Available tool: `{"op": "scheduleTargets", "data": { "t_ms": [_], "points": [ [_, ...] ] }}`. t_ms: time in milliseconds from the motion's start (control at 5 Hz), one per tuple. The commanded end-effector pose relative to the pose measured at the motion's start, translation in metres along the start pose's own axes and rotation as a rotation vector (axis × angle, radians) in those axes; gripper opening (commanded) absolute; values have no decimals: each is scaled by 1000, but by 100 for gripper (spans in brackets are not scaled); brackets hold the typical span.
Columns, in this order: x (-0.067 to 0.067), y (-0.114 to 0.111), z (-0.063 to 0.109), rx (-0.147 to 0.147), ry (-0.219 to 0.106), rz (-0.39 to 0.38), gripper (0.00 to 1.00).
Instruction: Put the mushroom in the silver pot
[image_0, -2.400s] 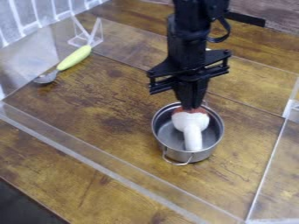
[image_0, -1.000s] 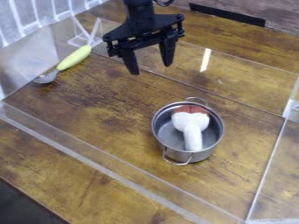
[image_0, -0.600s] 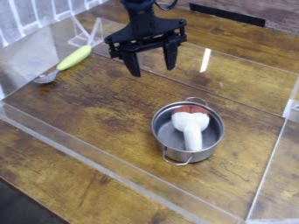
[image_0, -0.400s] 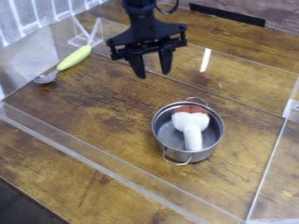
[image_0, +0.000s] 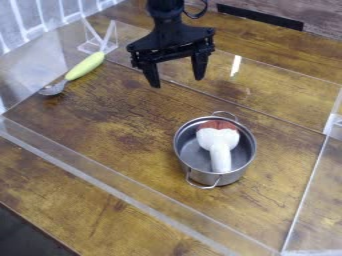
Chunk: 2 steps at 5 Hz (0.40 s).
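The mushroom (image_0: 221, 143), white stem and reddish-brown cap, lies inside the silver pot (image_0: 189, 162) at the centre right of the wooden table. My black gripper (image_0: 175, 72) hangs above the table at the upper middle, well up and to the left of the pot. Its two fingers are spread wide apart with nothing between them.
A spoon with a long yellow-green handle (image_0: 84, 66) lies at the upper left, with its small grey bowl (image_0: 51, 90) just below the handle. Clear plastic walls (image_0: 120, 192) run along the front, left and right of the work area.
Since the earliest frame the gripper let go of the mushroom in the pot and rose to the upper left. Over the last half second its fingers spread wider.
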<state>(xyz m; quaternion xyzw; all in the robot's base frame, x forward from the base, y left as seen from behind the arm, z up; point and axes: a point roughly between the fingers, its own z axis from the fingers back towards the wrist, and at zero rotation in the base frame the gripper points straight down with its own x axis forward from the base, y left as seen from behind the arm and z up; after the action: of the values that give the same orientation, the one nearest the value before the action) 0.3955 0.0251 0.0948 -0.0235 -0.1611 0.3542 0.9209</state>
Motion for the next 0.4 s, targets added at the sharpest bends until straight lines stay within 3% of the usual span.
{"op": "scheduleTargets", "data": {
  "t_ms": [0, 200],
  "points": [
    [20, -6, 16, -21, -82, 46, 100],
    [28, -6, 12, -46, -83, -40, 100]
  ]
}}
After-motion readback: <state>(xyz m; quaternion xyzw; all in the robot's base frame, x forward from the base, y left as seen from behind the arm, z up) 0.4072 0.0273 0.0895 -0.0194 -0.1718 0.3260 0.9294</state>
